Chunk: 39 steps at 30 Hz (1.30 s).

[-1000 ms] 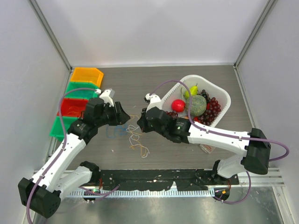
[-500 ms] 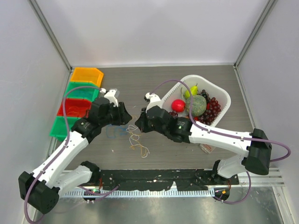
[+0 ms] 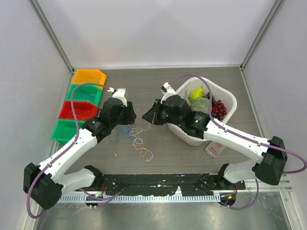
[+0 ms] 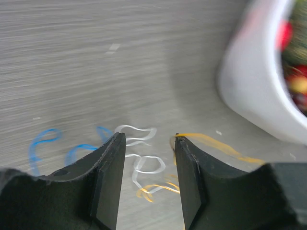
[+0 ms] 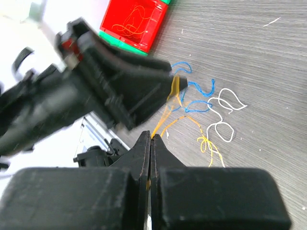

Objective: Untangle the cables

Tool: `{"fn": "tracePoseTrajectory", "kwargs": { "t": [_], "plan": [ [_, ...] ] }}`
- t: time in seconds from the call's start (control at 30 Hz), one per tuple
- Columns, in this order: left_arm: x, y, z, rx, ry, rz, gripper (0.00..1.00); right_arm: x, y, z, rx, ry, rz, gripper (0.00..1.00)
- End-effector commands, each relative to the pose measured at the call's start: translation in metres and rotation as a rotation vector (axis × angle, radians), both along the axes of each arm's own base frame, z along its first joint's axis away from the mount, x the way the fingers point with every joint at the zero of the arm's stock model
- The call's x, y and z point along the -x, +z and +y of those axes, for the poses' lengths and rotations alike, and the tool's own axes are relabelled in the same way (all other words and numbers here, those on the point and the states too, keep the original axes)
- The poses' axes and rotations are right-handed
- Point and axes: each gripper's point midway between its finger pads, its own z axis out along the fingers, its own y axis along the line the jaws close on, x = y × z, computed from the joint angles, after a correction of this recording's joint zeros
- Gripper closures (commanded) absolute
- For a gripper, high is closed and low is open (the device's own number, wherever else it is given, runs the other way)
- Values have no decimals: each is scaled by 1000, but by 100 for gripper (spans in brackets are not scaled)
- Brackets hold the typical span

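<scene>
The cables lie loosely spread on the table: a blue one [image 3: 116, 137], a white one [image 3: 137, 140] and an orange one [image 3: 143, 152]. My right gripper [image 5: 151, 139] is shut on the orange cable [image 5: 165, 115] and holds a strand of it lifted off the table. That strand runs up to the tip of one of my left gripper's fingers [image 4: 189, 158] and touches it. My left gripper [image 4: 148, 139] is open above the white cable [image 4: 144, 163], with the blue cable [image 4: 43, 143] to its left. In the top view the left gripper [image 3: 134, 117] and right gripper [image 3: 144, 116] nearly meet.
A white basket [image 3: 229, 97] of fruit stands at the right, partly under my right arm. Orange [image 3: 88, 76], green [image 3: 84, 91], red [image 3: 76, 109] and green [image 3: 62, 129] bins line the left edge. The red bin [image 5: 134, 21] holds orange wires. A small object [image 3: 214, 148] lies by the basket.
Both grippers moved away from the arm bases. The right gripper rose, drawing an orange strand off the table. The cables now lie exposed below the grippers. The right arm now covers part of the basket.
</scene>
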Motion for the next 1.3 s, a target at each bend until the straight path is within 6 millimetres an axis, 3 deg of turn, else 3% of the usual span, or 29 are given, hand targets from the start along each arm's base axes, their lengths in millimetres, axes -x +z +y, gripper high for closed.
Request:
{"fn": "tracePoseTrajectory", "kwargs": {
  "t": [0.0,0.13,0.23,0.27,0.4,0.53,0.63,0.8,0.83,1.07,1.2,1.27],
  "plan": [
    [-7,-33,85,-191,310,105,48,17,146,-31,-263,25,-248,99],
    [-5,-13,93,-134,348,21,38,11,168,-48,-247,5,-327,99],
    [1,-6,94,-154,324,42,38,10,169,-41,-239,41,-343,99],
    [3,0,90,-132,307,39,37,6,160,-34,-215,51,-329,99],
    [21,53,54,98,114,-104,35,-10,141,-21,-155,70,-378,99],
    [54,111,11,362,-162,-298,15,-31,135,-18,-152,16,-357,99],
    [75,135,-10,480,-327,-373,6,-43,139,-13,-195,-13,-329,99],
    [68,144,-28,443,-404,-410,8,-57,135,0,-261,-24,-182,99],
    [66,144,-32,415,-419,-427,8,-59,126,4,-252,-24,-149,99],
    [42,142,-47,233,-479,-456,12,-53,127,17,-318,38,-88,99],
    [56,149,-43,203,-530,-474,30,-53,120,16,-316,40,-60,99],
    [68,159,-40,231,-547,-492,33,-56,117,13,-320,32,-47,99]
  ]
}}
